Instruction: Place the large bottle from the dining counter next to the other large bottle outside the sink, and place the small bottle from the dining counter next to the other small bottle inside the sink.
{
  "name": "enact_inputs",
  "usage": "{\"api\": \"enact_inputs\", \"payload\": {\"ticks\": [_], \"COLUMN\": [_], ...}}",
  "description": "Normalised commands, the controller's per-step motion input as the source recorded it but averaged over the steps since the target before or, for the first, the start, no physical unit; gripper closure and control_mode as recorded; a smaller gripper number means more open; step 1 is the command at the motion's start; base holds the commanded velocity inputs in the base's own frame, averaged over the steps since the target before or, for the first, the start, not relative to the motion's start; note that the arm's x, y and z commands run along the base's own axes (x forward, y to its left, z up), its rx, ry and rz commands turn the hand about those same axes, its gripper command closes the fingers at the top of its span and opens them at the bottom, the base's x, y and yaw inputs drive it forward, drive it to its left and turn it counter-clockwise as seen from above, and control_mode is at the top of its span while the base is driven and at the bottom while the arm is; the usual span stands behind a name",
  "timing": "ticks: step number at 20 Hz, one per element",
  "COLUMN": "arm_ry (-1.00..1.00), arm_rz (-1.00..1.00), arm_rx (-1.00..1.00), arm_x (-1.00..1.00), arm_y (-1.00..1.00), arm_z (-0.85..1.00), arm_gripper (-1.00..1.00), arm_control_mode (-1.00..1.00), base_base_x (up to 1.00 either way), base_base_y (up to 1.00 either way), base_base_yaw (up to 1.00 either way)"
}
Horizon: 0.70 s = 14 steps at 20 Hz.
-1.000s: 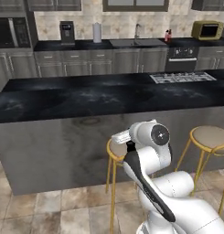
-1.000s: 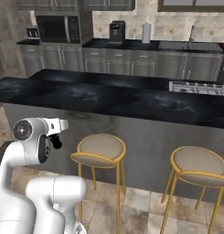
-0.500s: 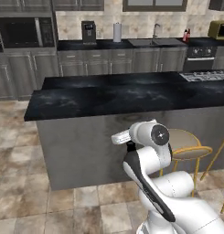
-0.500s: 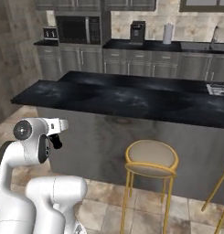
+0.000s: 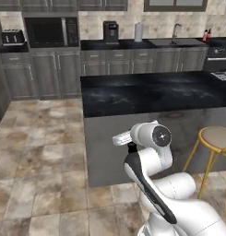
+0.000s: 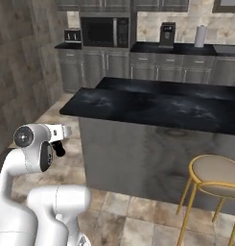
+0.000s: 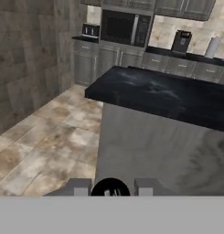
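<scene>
Ahead, black marbled dining counter [image 7: 168,98], grey stone front.

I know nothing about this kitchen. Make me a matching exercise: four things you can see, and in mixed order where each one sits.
Things:
1. microwave
2. toaster
3. stool
4. paper towel roll

Places:
A. on the floor in front of the dining counter
B. built in among the cabinets on the back wall
C. on the back counter, between the coffee machine and the sink
D. on the counter left of the microwave

Pairs: 1-B, 2-D, 3-A, 4-C
</scene>
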Motion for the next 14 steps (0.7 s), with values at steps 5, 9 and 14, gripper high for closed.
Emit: {"api": "enact_inputs", "payload": {"ticks": [5,9,14], "arm_ry": [0.00,0.00,0.00], "arm_rz": [0.00,0.00,0.00], "arm_rx": [0.00,0.00,0.00], "arm_x": [0.00,0.00,0.00], "arm_y": [0.00,0.00,0.00], "arm_z": [0.00,0.00,0.00], "arm_gripper": [1.00,1.00,1.00], "arm_control_mode": [1.00,1.00,1.00], "base_base_x": [0.00,0.05,0.31], "base_base_y": [1.00,0.96,0.80], "base_base_yaw": [0.00,0.00,0.00]}}
